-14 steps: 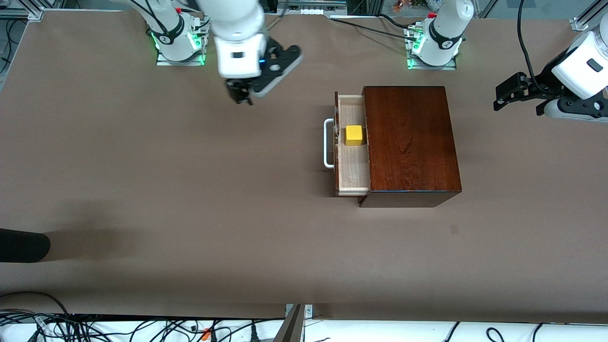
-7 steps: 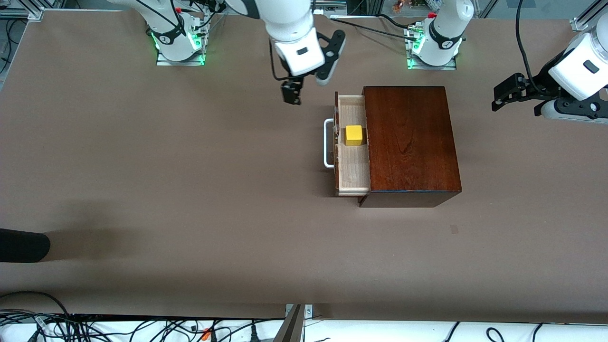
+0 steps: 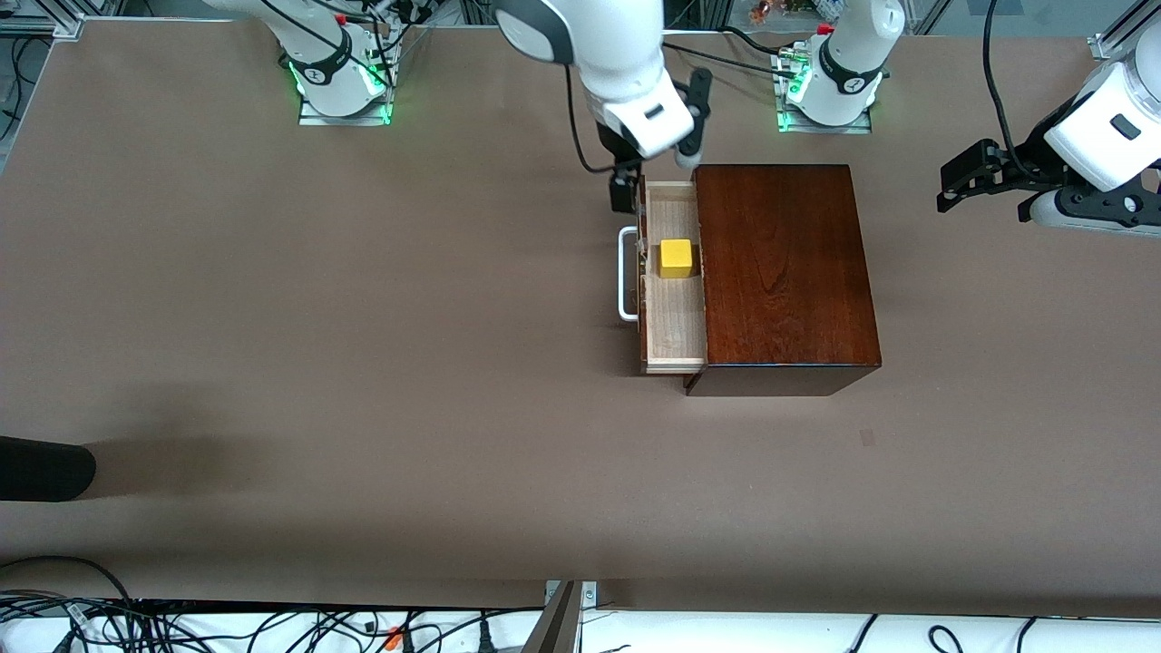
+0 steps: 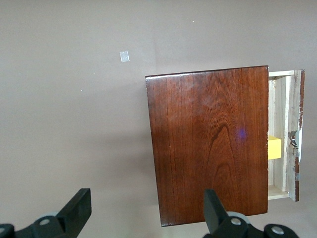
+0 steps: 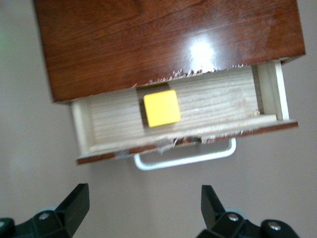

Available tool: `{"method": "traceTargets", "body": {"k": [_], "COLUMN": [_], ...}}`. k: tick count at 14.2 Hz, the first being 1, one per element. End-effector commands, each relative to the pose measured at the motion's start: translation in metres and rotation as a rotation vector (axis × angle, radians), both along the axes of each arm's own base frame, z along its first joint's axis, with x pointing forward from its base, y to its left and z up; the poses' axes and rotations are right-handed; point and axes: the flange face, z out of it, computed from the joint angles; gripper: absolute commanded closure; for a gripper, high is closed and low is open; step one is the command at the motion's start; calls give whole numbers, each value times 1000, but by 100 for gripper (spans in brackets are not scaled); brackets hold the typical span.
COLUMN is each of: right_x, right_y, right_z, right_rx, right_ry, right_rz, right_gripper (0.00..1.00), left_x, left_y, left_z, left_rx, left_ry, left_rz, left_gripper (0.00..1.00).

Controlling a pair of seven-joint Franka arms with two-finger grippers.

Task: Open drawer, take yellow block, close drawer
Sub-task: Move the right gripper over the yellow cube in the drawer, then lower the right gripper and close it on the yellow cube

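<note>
Drawer [image 3: 674, 290] partly open, yellow block [image 3: 677, 258] inside. Right gripper [image 3: 624, 192] over its corner, jaws open. Left gripper [image 3: 963, 181] waits, jaws open.

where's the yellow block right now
In the front view the yellow block sits inside the open drawer, on its pale floor close to the wooden box and level with the white handle. No hand touches it.

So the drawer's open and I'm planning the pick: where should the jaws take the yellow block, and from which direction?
Probably from straight above. The yellow block sits flat in the drawer, tucked against the wooden box, so that face is blocked. Close the right gripper on the two faces that look along the drawer's length.
</note>
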Motion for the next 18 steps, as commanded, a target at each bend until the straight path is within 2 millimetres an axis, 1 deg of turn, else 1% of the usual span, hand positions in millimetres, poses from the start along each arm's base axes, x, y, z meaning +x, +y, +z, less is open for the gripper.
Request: {"method": "traceTargets", "body": {"k": [1, 3, 6, 8, 9, 11, 14, 17, 18], "right_x": [17, 23, 28, 22, 22, 20, 11, 9, 8], "right_y": [19, 23, 31, 40, 42, 45, 53, 55, 56], "right_z": [-18, -30, -49, -63, -70, -78, -88, -100, -100], "right_rx": [17, 25, 53, 63, 62, 58, 54, 45, 48], "right_ry": [-43, -85, -103, -108, -105, -98, -91, -83, -87], "right_rz": [58, 105, 120, 133, 134, 138, 152, 156, 156], "right_gripper": [0, 0, 0, 0, 0, 0, 0, 0, 0], "left_x": [-1, -1, -1, -1, -1, -1, -1, -1, -1], "left_y": [0, -1, 0, 0, 0, 0, 0, 0, 1], "left_z": [0, 0, 0, 0, 0, 0, 0, -1, 1], "left_rx": [-9, -9, -9, -9, -9, -9, -9, -9, -9], "left_ry": [-9, -9, -10, -10, -10, -10, -10, -7, -10], "left_rz": [-13, -15, -13, -13, -13, -13, -13, -15, -13], "left_gripper": [0, 0, 0, 0, 0, 0, 0, 0, 0]}}
